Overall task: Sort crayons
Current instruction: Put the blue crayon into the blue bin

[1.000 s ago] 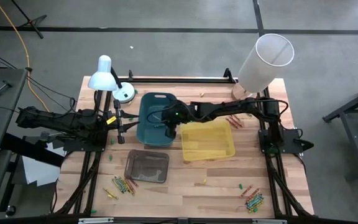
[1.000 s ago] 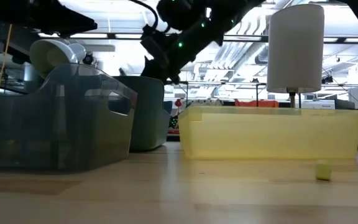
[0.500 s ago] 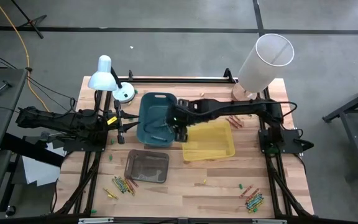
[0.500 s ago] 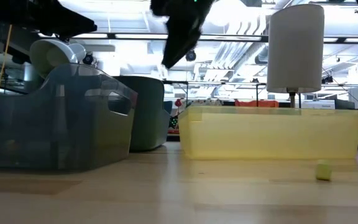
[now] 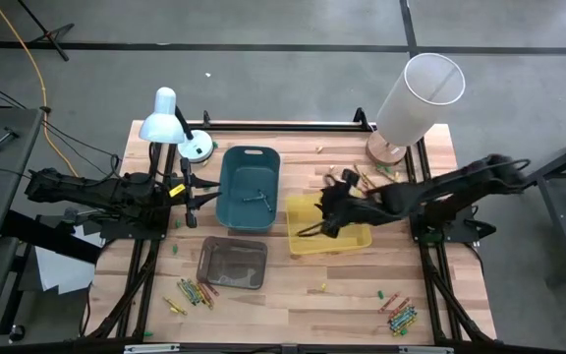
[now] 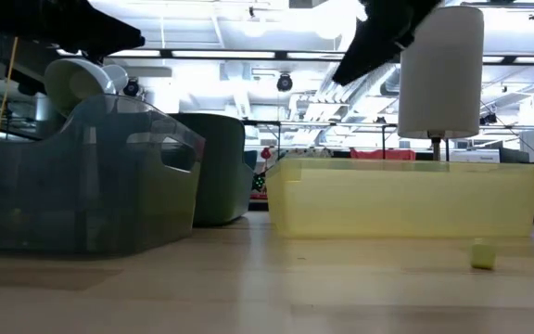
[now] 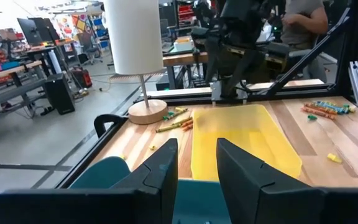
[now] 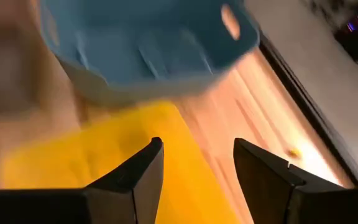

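desk (image 5: 293,295) first: i see bare wood along the front edge betw. the two crayon piles. 3 bins mid-desk: teal bin (image 5: 250,187), yellow bin (image 5: 347,228), clear grey bin (image 5: 232,264). right gripper (image 5: 314,228) hangs over the yellow bin's left part, fingers wide, nothing in them. left gripper (image 5: 197,194) waits just left of the teal bin, fingers part open, empty. crayons (image 5: 399,315) in 3 groups: front right, front left, back right nr the lamp base; too small to count.
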Controlling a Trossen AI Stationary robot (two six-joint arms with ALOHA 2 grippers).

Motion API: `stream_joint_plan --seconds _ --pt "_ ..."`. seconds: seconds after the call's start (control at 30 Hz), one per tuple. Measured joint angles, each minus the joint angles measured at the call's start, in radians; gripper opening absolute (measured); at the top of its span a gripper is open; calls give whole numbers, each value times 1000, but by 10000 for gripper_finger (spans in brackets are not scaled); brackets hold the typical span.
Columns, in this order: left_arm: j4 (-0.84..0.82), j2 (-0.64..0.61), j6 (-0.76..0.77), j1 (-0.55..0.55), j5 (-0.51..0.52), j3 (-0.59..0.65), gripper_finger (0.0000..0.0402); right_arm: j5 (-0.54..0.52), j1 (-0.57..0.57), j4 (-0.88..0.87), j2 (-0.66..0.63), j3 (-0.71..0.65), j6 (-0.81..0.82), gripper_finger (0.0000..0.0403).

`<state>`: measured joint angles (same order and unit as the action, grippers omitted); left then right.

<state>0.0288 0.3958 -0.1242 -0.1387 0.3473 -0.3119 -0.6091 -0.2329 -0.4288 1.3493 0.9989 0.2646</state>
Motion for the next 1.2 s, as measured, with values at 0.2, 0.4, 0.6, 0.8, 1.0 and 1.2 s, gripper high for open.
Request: stream_joint_plan --seconds 0.2,0.4,0.6,0.8,1.0,1.2 --pt "44 0 -9 0 0 0 99 102 1 646 -165 -297 -218 188" --pt "47 0 -9 0 0 0 99 143 1 1055 -179 -444 -348 188" --pt "47 0 -9 0 0 0 99 147 2 1060 -179 -471 -316 188" --pt "47 0 -6 0 0 0 99 148 2 1084 -179 -471 -330 188" --pt "79 2 95 0 -91 0 99 149 2 1084 -179 -471 -322 188" --pt "170 43 283 -57 -605 -30 99 149 3 1083 -179 -471 -325 188"
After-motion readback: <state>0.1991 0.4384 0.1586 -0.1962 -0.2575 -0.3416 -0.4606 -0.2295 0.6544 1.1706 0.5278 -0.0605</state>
